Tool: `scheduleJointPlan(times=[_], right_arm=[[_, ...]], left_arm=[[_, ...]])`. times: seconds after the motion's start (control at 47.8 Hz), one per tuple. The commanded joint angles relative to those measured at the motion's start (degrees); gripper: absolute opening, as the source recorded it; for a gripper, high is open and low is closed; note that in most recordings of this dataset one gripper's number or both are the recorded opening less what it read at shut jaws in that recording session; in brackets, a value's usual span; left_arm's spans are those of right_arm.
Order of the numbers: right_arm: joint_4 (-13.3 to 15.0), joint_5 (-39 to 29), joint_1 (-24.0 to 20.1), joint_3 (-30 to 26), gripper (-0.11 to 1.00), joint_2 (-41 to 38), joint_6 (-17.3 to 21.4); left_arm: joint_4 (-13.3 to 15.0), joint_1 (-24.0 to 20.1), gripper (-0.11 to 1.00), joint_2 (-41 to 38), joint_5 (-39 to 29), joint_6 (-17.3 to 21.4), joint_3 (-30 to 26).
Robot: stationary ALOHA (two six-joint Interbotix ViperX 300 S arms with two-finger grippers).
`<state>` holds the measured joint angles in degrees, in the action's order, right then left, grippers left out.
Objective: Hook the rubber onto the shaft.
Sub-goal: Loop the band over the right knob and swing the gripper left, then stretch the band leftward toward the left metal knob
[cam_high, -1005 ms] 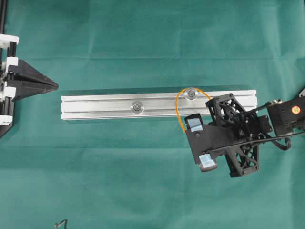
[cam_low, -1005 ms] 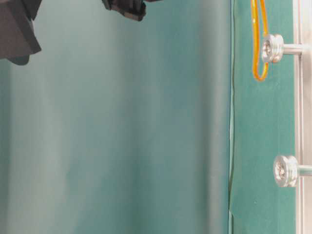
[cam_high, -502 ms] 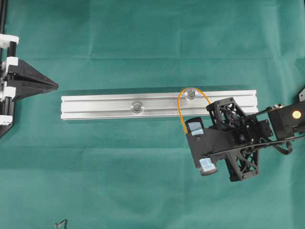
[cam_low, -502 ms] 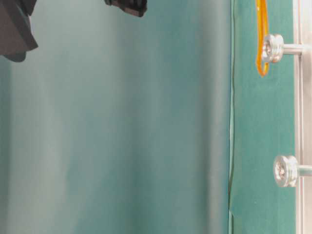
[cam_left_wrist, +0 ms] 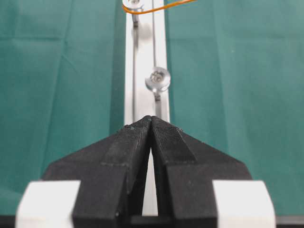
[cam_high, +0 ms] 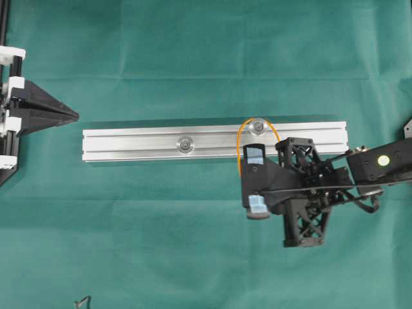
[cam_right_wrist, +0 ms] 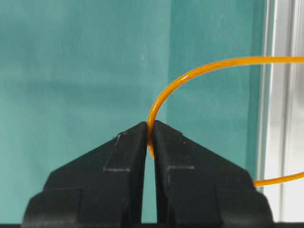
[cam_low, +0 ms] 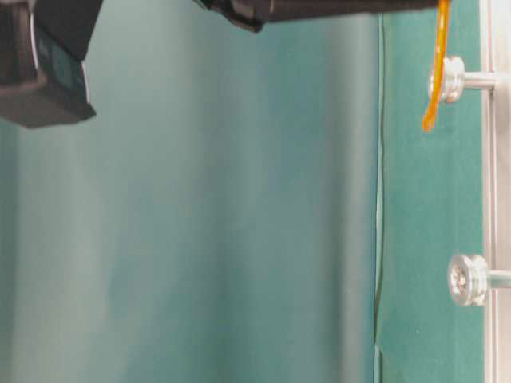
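Note:
The orange rubber (cam_high: 239,148) arches over the silver rail (cam_high: 129,141) and passes round the far side of the right shaft (cam_high: 258,126). The other shaft (cam_high: 185,144) stands bare at mid-rail. My right gripper (cam_right_wrist: 150,126) is shut on the rubber (cam_right_wrist: 256,59), pinching it at the fingertips beside the rail's near edge; from overhead, the wrist camera mount hides its tips. In the table-level view the rubber (cam_low: 437,64) runs along the head of that shaft (cam_low: 451,78). My left gripper (cam_high: 74,116) rests shut and empty at the far left, pointing along the rail (cam_left_wrist: 142,71).
Green cloth covers the table. A fold line in the cloth (cam_high: 206,78) runs behind the rail. A small dark object (cam_high: 82,301) lies at the front left edge.
My right gripper has swung left and turned while still holding the rubber. The loop now hangs more edge-on beside the right shaft. The left gripper has not moved.

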<state>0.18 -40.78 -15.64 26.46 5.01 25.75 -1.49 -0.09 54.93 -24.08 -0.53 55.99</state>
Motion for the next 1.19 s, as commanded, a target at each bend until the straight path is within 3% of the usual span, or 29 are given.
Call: scheduleJointPlan(times=[0.0, 0.419, 0.712, 1.172], right_arm=[[0.2, 1.9, -0.4, -2.2, 0.07, -0.2, 1.9], [0.8, 4.8, -0.1, -6.2, 0.07, -5.2, 13.7], [4.8, 5.6, 1.5, -8.6, 0.07, -7.1, 22.6], [5.8, 5.7, 4.5, -12.2, 0.07, -10.2, 34.4]], left_arm=[[-0.1, -0.1, 0.0, -0.4, 0.3, 0.0, -1.8], [-0.1, -0.1, 0.0, -0.4, 0.3, 0.0, -1.9], [-0.1, -0.1, 0.0, -0.4, 0.3, 0.0, -1.9], [-0.1, -0.1, 0.0, -0.4, 0.3, 0.1, -1.9]])
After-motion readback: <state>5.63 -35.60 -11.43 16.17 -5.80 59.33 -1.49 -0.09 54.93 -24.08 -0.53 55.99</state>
